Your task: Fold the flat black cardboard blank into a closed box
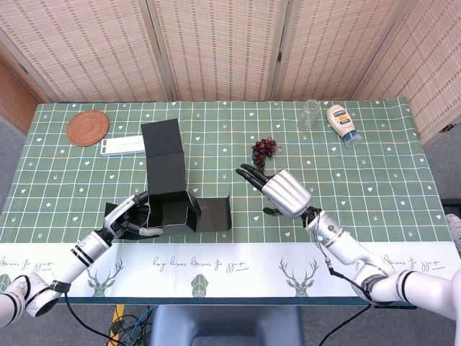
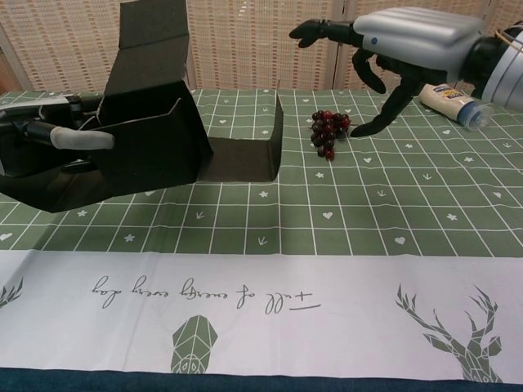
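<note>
Left robot hand [image 1: 128, 218] is gripping the left side of the black cardboard blank [image 1: 171, 194], fingers wrapped on a side wall, thumb lying across the front panel in the chest view [image 2: 75, 137]. Blank is held partly folded above the worktop [image 1: 374, 180], left of centre: side walls standing up, tall rear flap [image 2: 154, 33] rising above them, one end panel [image 1: 214, 215] lying out to the right with its edge turned up. Top isn't closed.

Right robot hand [image 1: 282, 192] is hovering well clear of the blank, fingers apart and stretched toward it, holding nothing [image 2: 400, 41].

Grapes [image 1: 263, 151] are lying just behind the right hand. Mayo bottle [image 1: 342, 123] and clear glass [image 1: 310, 114] are sitting at far right, woven coaster [image 1: 87, 127] at far left, white flat object [image 1: 122, 145] partly hidden behind the rear flap.
</note>
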`<state>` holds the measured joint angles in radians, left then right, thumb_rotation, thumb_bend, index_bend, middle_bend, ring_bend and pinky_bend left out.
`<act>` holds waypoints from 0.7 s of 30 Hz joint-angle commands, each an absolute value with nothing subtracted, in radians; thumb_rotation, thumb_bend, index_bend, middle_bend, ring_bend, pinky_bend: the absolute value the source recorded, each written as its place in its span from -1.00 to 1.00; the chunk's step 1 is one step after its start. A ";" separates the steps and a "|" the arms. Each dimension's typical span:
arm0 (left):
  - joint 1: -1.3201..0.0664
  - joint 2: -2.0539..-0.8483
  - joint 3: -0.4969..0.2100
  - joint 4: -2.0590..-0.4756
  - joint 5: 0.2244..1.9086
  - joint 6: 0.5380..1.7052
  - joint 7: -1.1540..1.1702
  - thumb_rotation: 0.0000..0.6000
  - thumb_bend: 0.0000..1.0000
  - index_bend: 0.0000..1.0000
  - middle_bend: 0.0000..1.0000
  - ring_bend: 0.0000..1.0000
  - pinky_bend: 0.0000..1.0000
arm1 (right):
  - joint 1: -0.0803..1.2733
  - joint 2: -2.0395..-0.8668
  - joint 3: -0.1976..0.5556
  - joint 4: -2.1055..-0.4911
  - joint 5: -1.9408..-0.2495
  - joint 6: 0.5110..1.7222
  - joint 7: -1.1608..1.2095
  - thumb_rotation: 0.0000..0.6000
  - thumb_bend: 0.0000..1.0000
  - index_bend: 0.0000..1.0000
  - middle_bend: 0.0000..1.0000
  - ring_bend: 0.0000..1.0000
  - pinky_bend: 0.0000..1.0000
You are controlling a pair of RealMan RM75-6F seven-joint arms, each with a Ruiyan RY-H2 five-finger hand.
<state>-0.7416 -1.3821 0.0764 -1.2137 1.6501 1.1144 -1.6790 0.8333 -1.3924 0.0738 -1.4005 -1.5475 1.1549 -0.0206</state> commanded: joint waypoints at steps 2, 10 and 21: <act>-0.760 -1.361 0.074 -1.223 1.661 1.107 -1.731 1.00 -0.73 -0.54 -0.56 0.37 0.77 | 0.804 -1.471 0.068 -1.330 -1.587 1.215 0.024 1.00 -1.00 -1.00 -0.83 0.42 1.00; -0.786 -1.327 0.080 -1.229 1.679 1.104 -1.828 1.00 -0.73 -0.55 -0.56 0.37 0.77 | 0.783 -1.625 0.076 -1.174 -1.668 1.340 0.053 1.00 -1.00 -1.00 -0.89 0.37 1.00; -0.806 -1.308 0.109 -1.222 1.718 1.118 -1.910 1.00 -0.73 -0.55 -0.56 0.37 0.77 | 0.814 -1.853 0.107 -0.891 -1.774 1.522 0.090 1.00 -0.98 -1.00 -0.95 0.34 1.00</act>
<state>-0.8045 -1.3087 0.1082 -1.2218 1.7166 1.1181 -1.9084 0.7994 -1.8053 0.0924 -0.9451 -1.7494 1.4804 0.0714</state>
